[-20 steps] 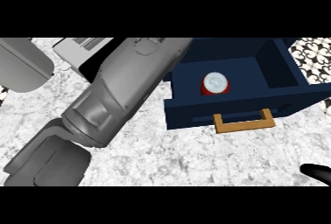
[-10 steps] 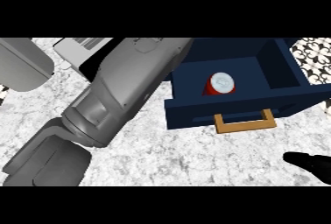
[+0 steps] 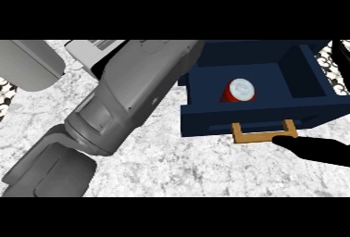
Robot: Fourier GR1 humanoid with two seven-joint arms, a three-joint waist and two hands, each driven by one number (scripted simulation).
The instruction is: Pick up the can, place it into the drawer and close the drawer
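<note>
The red can (image 3: 239, 91) with a silver top lies tilted inside the open navy drawer (image 3: 205, 118). The drawer's tan handle (image 3: 263, 134) faces me on its front panel. My right hand (image 3: 318, 150) comes in from the right edge, black and stretched out flat, its tip at the handle's right end and holding nothing. My left forearm (image 3: 130, 102) runs from the lower left up to the drawer's left rear corner. The left hand itself is hidden beyond the top of the picture.
A grey rounded object (image 3: 27, 65) and a white boxy object (image 3: 92, 48) sit at the upper left on the marbled counter (image 3: 178, 171). Patterned black-and-white surfaces show at the far right (image 3: 338, 60) and far left (image 3: 5, 95) edges.
My right hand has moved in from the lower right edge, up and left to the drawer's handle. The can has shifted slightly right inside the drawer. The left forearm has stayed put.
</note>
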